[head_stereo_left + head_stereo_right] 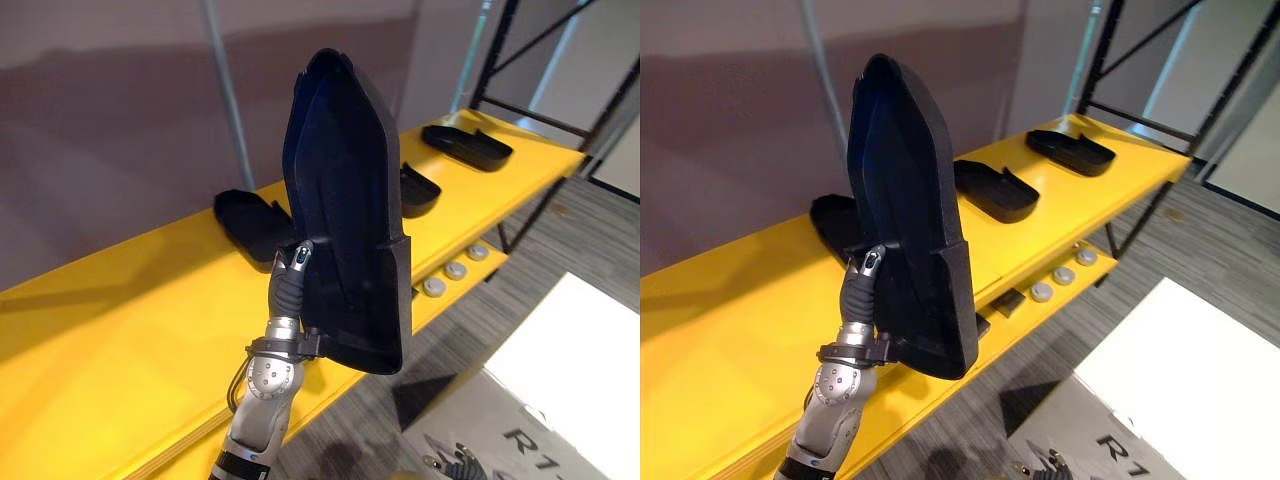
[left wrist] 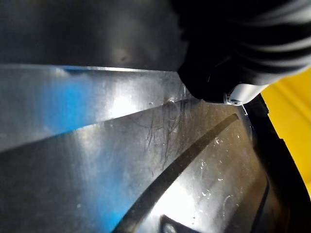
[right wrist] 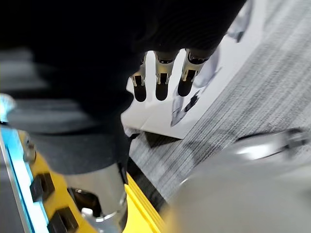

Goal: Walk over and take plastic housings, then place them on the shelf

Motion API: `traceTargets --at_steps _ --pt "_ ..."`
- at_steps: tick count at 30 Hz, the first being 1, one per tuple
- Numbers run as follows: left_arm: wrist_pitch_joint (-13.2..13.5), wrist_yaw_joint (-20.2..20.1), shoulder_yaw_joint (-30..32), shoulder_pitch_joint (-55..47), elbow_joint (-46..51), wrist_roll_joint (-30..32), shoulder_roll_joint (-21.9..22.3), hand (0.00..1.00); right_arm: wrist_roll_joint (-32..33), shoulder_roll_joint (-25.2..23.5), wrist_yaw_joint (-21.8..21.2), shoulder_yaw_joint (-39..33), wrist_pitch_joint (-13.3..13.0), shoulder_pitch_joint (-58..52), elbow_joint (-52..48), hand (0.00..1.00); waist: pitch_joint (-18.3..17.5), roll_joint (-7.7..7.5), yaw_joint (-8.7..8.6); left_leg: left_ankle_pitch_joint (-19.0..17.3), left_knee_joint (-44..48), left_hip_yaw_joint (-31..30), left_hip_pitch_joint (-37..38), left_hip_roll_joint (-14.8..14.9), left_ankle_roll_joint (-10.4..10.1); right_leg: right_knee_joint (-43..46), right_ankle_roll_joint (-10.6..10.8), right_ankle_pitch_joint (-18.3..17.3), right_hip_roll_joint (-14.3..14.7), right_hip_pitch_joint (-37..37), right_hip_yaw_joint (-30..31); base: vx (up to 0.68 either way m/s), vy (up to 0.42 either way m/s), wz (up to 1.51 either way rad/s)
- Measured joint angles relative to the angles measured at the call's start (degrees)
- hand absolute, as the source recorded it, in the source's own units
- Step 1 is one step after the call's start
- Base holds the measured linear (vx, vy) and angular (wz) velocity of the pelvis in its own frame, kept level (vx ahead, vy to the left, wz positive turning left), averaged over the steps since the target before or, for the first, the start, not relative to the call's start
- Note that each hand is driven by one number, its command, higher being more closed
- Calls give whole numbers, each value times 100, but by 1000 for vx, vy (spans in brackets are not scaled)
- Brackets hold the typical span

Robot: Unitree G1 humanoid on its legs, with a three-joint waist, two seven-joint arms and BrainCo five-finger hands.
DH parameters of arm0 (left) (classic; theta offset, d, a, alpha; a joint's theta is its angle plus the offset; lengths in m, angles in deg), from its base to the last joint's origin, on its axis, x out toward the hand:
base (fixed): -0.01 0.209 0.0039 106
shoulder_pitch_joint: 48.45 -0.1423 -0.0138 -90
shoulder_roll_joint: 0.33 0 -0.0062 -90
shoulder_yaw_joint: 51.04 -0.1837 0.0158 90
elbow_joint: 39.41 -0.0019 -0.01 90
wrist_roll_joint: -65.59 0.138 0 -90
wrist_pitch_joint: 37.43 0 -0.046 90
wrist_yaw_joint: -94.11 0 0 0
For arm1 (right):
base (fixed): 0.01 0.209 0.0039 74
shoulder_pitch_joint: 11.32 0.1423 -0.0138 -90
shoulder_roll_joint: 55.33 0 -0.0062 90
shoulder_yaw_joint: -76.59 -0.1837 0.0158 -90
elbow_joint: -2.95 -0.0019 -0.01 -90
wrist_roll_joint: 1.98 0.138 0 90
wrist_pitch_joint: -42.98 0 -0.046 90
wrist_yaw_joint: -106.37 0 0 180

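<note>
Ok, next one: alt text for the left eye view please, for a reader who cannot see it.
The robot's left hand holds a large black moulded plastic housing upright in front of a long yellow shelf. Three more black plastic housings lie on the shelf behind it, and a white box stands on the grey carpeted floor to the right.

Yellow shelf (image 1: 120, 320) — 3 black housings (image 1: 466, 146).
</note>
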Motion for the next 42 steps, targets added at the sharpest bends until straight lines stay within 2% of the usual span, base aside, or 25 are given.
traceTargets --at_steps 1,2,5,7,10,14,17,19,23,25,26,27,28,29,30,31,32,33,34,36,37,38,40,41,42 --pt "2 14 -34 -3 9 2 2 100 5 -51 -1 3 5 -116 -89 0 -46 -75 -13 -16 13 -147 10 -87 -18 -275 -9 36 -6 -37 119 205 -217 108" --pt "11 16 -54 -6 46 12 16 100 1 -169 -1 -4 5 -255 -206 0 -95 -247 68 -150 186 -282 -9 -208 -89 -696 27 366 -170 -13 59 212 -208 86" --pt "3 -7 -83 -127 65 109 178 100 21 -122 -10 -22 12 -295 -226 0 -249 -88 131 -366 510 -409 -114 101 -250 -971 -27 347 -37 272 -391 256 -198 54" --pt "3 -23 -74 -127 153 118 245 100 21 -176 -14 -3 11 -274 -402 0 -296 -76 135 -332 498 -279 -84 259 -296 -1127 -47 355 28 470 -637 216 -163 49" --pt "3 -19 -65 -187 183 119 269 100 21 -226 -28 15 4 -222 -578 0 -358 -107 274 -291 297 -325 121 298 -362 -1370 -66 366 69 762 -765 158 -65 30" --pt "2 -18 -33 -525 218 119 261 100 17 -307 -83 410 -4 -217 -584 0 -492 -179 440 -237 85 -490 309 290 -434 -1720 -178 439 90 1134 -902 148 -7 32" --pt "-1 -22 -25 -641 218 120 226 100 -2 -340 -86 453 -4 -182 -493 0 -535 -250 471 -190 60 -688 306 275 -480 -1792 -259 495 89 1261 -1115 96 -12 50" --pt "-2 -22 16 -710 218 119 186 100 -4 -372 -79 453 -4 -105 -355 0 -527 -377 476 -50 -7 -794 287 219 -527 -1781 -282 510 29 1356 -1371 66 -37 73" --pt "-2 14 135 -714 221 117 116 100 -8 -357 -52 439 -12 125 -153 0 -467 -501 483 118 241 -364 34 239 -618 -1622 -303 522 -75 1342 -1682 -5 -31 68" --pt "12 26 165 -654 220 117 75 100 -135 -260 16 437 -11 454 189 0 -415 -536 465 -171 848 212 -276 544 -299 -1576 -366 543 -158 1296 -1690 -37 -11 33" --pt "12 34 173 -627 213 118 50 100 -156 -229 22 435 -11 527 236 0 -400 -524 436 -285 1119 435 -378 794 -237 -1574 -402 520 -157 1295 -1692 13 -88 16" --pt "11 88 183 -567 156 118 22 100 -216 -150 41 422 -9 629 320 0 -379 -504 376 -350 1412 587 -532 1265 -295 -1522 -461 484 -204 1284 -1702 10 -47 24" --pt "10 120 159 -543 80 117 32 100 -257 -112 58 357 -4 646 339 0 -385 -494 303 -283 1362 565 -554 1508 -306 -1425 -474 470 -289 1271 -1763 4 75 37" --pt "3 127 135 -535 14 118 54 100 -269 -42 94 294 -3 645 339 0 -407 -456 177 43 1098 486 -536 1732 -406 -1300 -461 462 -429 1278 -1809 7 192 38" --pt "2 143 112 -502 0 117 76 100 -306 8 106 258 -2 622 345 0 -421 -418 121 311 927 389 -539 1807 -431 -1253 -429 444 -487 1282 -1819 52 321 39" --pt "2 185 57 -317 -10 117 91 100 -377 130 118 144 3 596 398 0 -454 -300 84 573 631 103 -536 1809 -790 -1185 -261 343 -627 1267 -1837 98 428 28" --pt "13 240 21 -36 -27 119 64 100 -383 192 132 49 11 629 509 0 -487 -302 71 371 435 85 -500 1603 -1091 -1221 -169 310 -823 1211 -1858 103 458 36" --pt "24 274 9 171 -90 119 38 100 -383 167 135 22 22 657 557 0 -469 -325 38 334 334 81 -527 1501 -1136 -1264 -56 379 -911 1198 -1900 61 465 41" --pt "25 366 -1 504 -233 117 -50 100 -384 40 133 -2 42 694 607 0 -419 -385 30 333 248 79 -593 1362 -1127 -1409 173 646 -1031 1176 -1950 18 396 27" --pt "25 434 45 624 -299 121 -226 100 -384 -176 128 16 93 818 728 0 -394 -363 59 286 356 143 -645 1348 -1034 -1634 302 1124 -1012 1178 -1914 6 324 -9" --pt "26 447 42 650 -350 123 -245 100 -382 -225 127 142 108 909 775 0 -351 -334 64 230 432 162 -674 1345 -937 -1602 274 1371 -1007 1128 -1854 -19 299 -17" --pt "25 451 35 651 -355 184 -248 100 -380 -255 109 262 118 972 772 0 -301 -311 99 206 509 200 -743 1314 -895 -1367 109 1556 -1015 921 -1739 -33 295 -11" --pt "25 448 2 552 -356 244 -264 100 -380 -272 88 408 125 952 770 0 -289 -311 120 212 497 233 -757 1226 -845 -1285 78 1821 -1036 796 -1517 -45 242 1" --pt "25 448 -34 517 -362 244 -249 100 -379 -273 74 422 126 890 758 0 -255 -269 120 186 425 206 -739 1127 -678 -1038 233 1558 -965 717 -1125 -36 159 26" --pt "25 443 -51 513 -372 244 -243 100 -375 -284 58 420 127 865 747 0 -240 -300 110 193 401 120 -738 1071 -625 -778 267 1291 -873 679 -875 -45 54 62"
